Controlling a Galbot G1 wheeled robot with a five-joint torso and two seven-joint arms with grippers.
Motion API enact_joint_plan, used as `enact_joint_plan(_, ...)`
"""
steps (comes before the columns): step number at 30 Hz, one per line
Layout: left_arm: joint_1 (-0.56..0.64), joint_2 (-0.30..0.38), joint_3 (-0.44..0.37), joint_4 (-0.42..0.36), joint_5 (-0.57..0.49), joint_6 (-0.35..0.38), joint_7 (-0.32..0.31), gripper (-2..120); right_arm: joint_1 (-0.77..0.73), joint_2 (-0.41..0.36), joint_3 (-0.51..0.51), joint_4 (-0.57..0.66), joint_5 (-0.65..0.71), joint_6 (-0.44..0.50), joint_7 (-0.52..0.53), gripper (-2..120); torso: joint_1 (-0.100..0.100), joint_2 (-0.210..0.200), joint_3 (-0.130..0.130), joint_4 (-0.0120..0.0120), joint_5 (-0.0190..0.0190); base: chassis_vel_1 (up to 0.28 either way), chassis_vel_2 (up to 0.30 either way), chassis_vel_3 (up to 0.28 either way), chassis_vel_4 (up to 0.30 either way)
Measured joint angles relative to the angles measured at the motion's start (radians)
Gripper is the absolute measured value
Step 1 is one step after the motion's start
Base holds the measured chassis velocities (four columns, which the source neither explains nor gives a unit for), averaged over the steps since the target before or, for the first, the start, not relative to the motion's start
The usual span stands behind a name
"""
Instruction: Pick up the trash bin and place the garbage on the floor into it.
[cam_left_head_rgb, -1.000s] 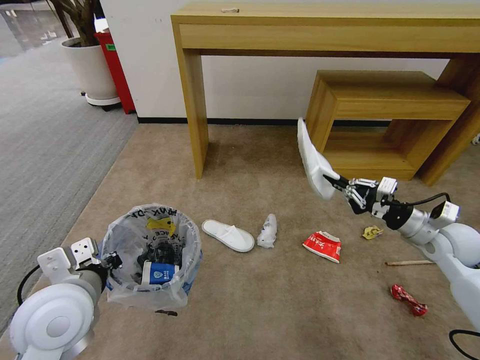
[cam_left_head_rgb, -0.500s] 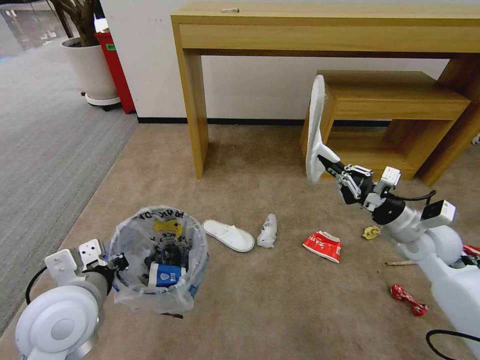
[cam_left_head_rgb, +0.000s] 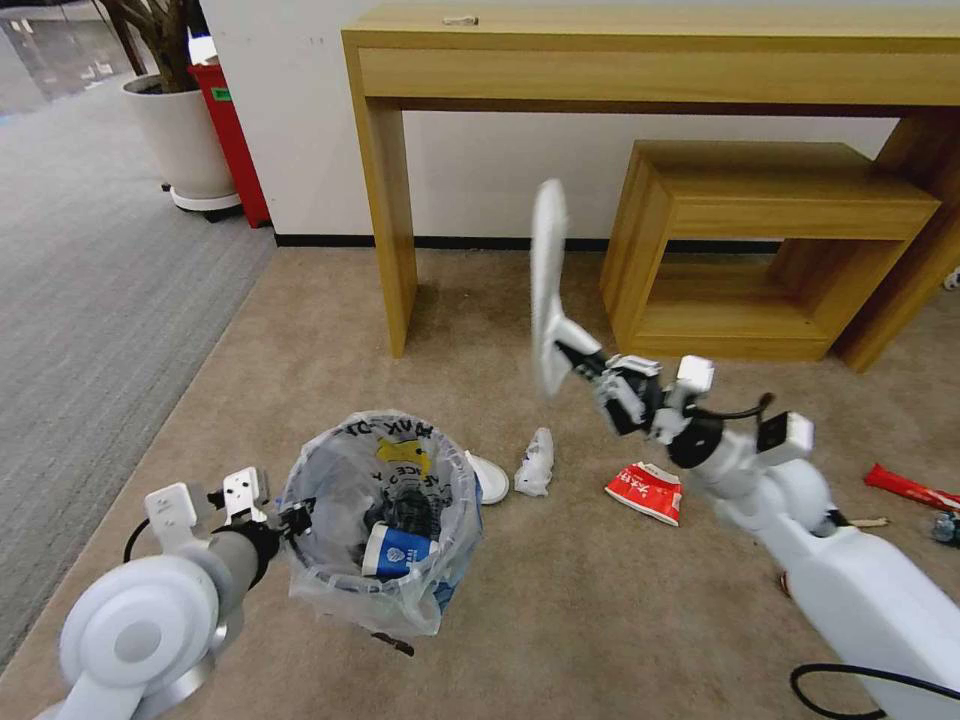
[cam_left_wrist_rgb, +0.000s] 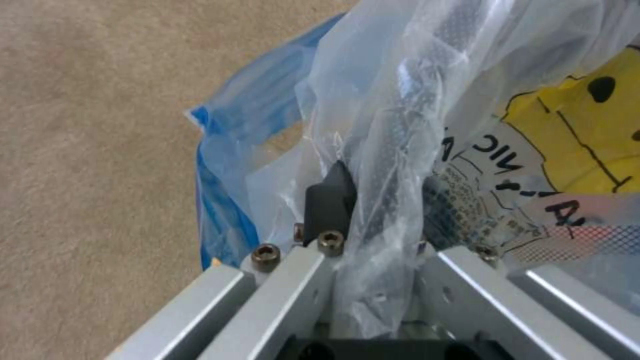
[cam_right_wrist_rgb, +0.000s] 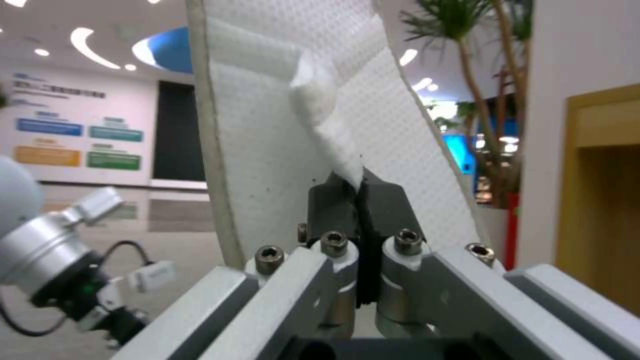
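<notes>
Closest in, the left gripper pinches the bin by its rim, plastic liner bunched between the fingers — bin low at the robot's left, over the floor. Right gripper, fingers pressed on a fold of a white slipper, carries it upright and mid-air, above and right of the bin. Best plan: bring the slipper over the mouth — heel down — before letting go. Liner print is partly legible, "NIC".
</notes>
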Motion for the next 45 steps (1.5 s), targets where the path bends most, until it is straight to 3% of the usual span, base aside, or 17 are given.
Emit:
enact_joint_plan(9,-0.106,0.004,0.078,0.083,-0.016,0.0,0.003,0,0.181,0.027,-0.214,-0.037,-0.011,0.014,0.002,0,0.0,0.0,0.0,0.0001,-0.0003,0.0,0.0,0.0,0.0)
enact_joint_plan(20,-0.148,-0.01,0.106,0.127,-0.015,0.0,0.003,0,0.29,0.082,-0.336,-0.079,-0.016,0.017,0.004,0,0.0,0.0,0.0,0.0,0.0,0.0,0.0,0.0,0.0)
enact_joint_plan(45,-0.159,-0.027,0.101,0.142,-0.001,0.0,0.016,0,0.297,0.134,-0.458,-0.168,-0.112,0.031,0.001,0,0.0,0.0,0.0,-0.0001,0.0001,0.0,0.0,0.0,0.0)
